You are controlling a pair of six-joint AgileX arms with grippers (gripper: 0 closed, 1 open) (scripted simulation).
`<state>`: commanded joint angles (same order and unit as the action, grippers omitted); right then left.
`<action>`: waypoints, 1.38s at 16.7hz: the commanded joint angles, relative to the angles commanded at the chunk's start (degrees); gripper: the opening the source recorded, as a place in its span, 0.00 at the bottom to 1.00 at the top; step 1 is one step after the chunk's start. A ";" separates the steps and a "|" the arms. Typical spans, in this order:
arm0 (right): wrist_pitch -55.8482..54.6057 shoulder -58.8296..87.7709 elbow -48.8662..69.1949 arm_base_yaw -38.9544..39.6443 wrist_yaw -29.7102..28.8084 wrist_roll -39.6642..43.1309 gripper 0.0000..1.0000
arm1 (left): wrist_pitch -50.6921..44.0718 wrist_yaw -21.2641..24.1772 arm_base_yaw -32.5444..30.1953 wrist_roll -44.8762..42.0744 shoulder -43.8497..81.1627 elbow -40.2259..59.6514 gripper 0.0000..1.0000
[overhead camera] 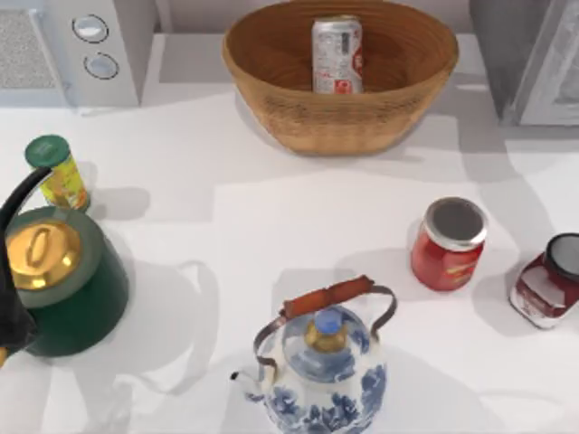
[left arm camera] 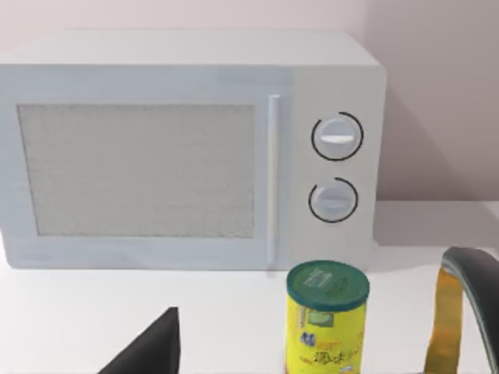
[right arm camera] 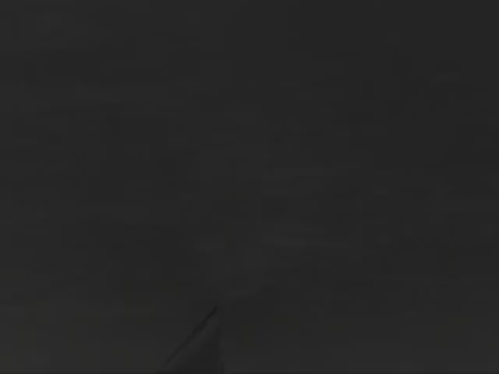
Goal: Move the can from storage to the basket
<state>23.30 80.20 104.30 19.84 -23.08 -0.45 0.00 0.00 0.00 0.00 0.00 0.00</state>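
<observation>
The slim silver aluminium can stood upright inside the wide oval wicker basket, so placement looked done. Both arms should retreat without bumping it. Neither pincer's opening could be told; the right wrist view was dark.

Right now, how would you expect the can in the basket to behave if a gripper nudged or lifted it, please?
The can stands upright on the basket's curved woven floor, so a sideways nudge would probably tip it. Being slim and round, it would likely roll once down. Its smooth metal skin looks slippery and thin, so a hard squeeze might dent it.
</observation>
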 joint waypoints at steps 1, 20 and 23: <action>-0.27 0.86 0.61 -0.46 0.48 0.00 1.00 | 0.00 0.00 0.00 0.00 0.00 0.00 1.00; -9.45 -32.08 -41.70 -8.06 9.42 0.08 1.00 | 0.00 0.00 0.00 0.00 0.00 0.00 1.00; -12.80 -43.71 -56.86 -10.90 12.73 0.16 1.00 | 0.00 0.00 0.00 0.00 0.00 0.00 1.00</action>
<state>10.50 36.49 47.44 8.94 -10.35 -0.30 0.00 0.00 0.00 0.00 0.00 0.00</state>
